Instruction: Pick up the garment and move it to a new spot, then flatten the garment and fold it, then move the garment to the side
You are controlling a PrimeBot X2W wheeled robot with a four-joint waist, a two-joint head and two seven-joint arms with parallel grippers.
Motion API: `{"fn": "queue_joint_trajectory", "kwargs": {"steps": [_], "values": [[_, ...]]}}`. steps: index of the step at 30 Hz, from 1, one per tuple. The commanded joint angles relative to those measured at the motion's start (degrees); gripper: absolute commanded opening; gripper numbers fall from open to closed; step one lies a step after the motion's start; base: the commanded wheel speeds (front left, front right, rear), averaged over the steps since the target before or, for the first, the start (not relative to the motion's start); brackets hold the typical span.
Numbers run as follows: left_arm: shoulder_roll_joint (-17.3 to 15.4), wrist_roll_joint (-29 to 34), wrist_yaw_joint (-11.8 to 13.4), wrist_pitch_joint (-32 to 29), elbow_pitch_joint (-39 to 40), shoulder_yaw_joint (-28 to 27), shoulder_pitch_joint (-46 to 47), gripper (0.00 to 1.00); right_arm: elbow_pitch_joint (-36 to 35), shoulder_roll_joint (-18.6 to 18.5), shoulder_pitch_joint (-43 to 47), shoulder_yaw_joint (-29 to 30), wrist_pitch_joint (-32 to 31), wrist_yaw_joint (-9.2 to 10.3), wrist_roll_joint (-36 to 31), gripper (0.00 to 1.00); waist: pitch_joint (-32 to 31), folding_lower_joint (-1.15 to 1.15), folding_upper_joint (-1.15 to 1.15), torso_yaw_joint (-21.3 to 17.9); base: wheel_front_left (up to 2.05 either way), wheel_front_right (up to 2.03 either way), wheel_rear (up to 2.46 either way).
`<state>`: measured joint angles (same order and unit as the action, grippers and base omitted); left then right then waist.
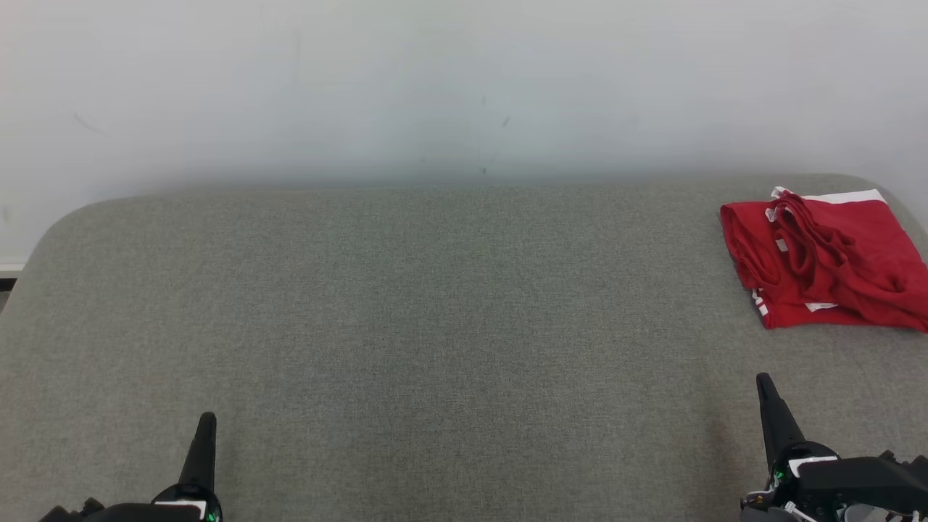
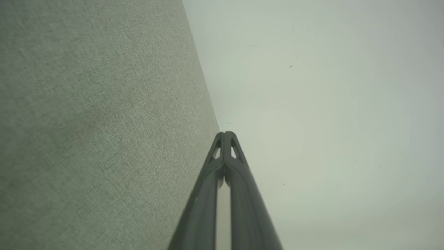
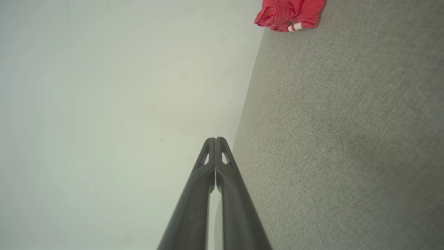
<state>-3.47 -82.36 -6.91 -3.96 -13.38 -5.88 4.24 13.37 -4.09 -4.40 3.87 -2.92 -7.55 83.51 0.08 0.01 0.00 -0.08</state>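
Observation:
The garment [image 1: 826, 259] is red with white trim and lies bunched at the far right of the grey fabric surface [image 1: 435, 326]; its edge runs past the head view's right side. The right wrist view catches a piece of the garment [image 3: 289, 14] along its top. My left gripper [image 1: 208, 420] sits at the lower left, shut and empty, its tips pressed together [image 2: 225, 133]. Low at the right, well short of the garment, my right gripper [image 1: 764, 380] is also shut with nothing in it, fingertips touching [image 3: 215, 139].
A pale wall [image 1: 464, 87] rises right behind the surface's back edge. The surface has rounded far corners, and a strip of floor [image 1: 6, 279] shows past its left corner.

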Motion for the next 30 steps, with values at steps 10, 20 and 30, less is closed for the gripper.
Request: {"fn": "queue_joint_trajectory", "kwargs": {"steps": [10,20,30], "values": [[0.3,-4.5,-0.4,-1.2,-0.3,-0.5,1.5,0.00,0.2,0.1,-1.2,0.7,-1.2,0.10,4.5,0.00,0.0,0.00,0.00,0.0,0.00,0.00,0.00],[0.6,-8.4,-0.7,-2.3,-0.6,-0.7,2.0,0.00,0.5,0.3,-1.6,1.2,-2.2,0.11,8.3,0.00,0.1,0.00,0.00,0.1,0.00,0.00,0.00],[0.7,-10.2,-0.7,-2.7,-0.8,-0.8,2.3,0.00,0.6,0.4,-1.9,1.6,-2.8,0.12,9.9,0.00,0.1,-0.01,0.00,0.1,0.00,0.00,0.00]]}}
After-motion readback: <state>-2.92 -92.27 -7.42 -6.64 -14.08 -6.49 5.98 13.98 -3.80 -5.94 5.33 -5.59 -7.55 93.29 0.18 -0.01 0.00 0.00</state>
